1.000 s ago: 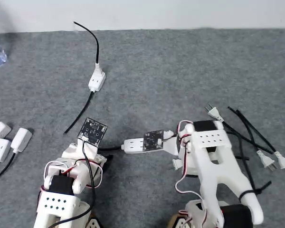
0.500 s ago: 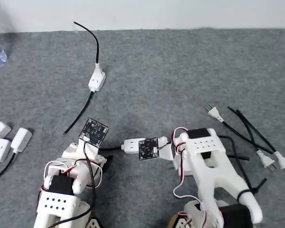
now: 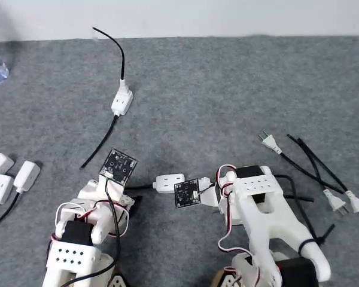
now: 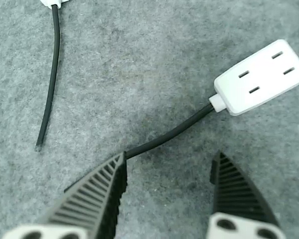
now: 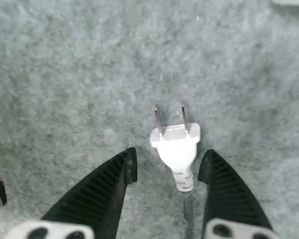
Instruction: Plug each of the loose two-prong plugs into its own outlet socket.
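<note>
the right tool [image 5: 170,153] is open, its two black ridged fingers apart. a white two-prong plug [image 5: 175,143] lies flat on the desk [image 5: 60,69] right between them. neither finger seems to touch it. the two flat metal prongs point away from the tool, and the plug's dark wire runs back under the tool. i think this is the grab step. the tool needs to close on the plug's smooth little body and hold it straight.

the left tool [image 4: 170,159] is open too, fingers apart over a round black cord [image 4: 169,135]. just ahead of it, off to one side, is the white outlet socket [image 4: 261,74], a boxy block with thin slots on its face. the plug must go into those slots, so the socket may need holding. the desk is grey and fuzzy, like felt.
</note>
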You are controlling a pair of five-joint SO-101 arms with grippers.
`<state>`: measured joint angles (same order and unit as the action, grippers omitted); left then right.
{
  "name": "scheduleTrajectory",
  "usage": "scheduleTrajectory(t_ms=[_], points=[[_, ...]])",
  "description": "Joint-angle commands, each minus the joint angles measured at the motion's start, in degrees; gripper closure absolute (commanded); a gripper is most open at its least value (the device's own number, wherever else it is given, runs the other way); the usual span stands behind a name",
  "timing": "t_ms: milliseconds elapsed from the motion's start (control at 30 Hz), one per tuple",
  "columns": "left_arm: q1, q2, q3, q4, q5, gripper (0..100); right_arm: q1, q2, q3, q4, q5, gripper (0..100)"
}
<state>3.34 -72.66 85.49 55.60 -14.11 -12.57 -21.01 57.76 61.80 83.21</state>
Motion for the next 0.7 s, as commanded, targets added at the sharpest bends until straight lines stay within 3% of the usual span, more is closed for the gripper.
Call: scheduleTrajectory(t_ms=[0, 433, 667], points=[[0.53, -0.7, -0.31, -1.23, -0.44, 74, -0.22, -1.19, -0.26, -1.36, 0.7, 79.8], [0.53, -0.7, -0.31, -1.23, -0.44, 74, -3.3, 3.3, 0.44, -4.35, 0.44, 80.5], [0.53, -0.7, -0.31, -1.23, -0.44, 74, -3.38, 3.3, 0.44, -4.0, 0.44, 94.6]])
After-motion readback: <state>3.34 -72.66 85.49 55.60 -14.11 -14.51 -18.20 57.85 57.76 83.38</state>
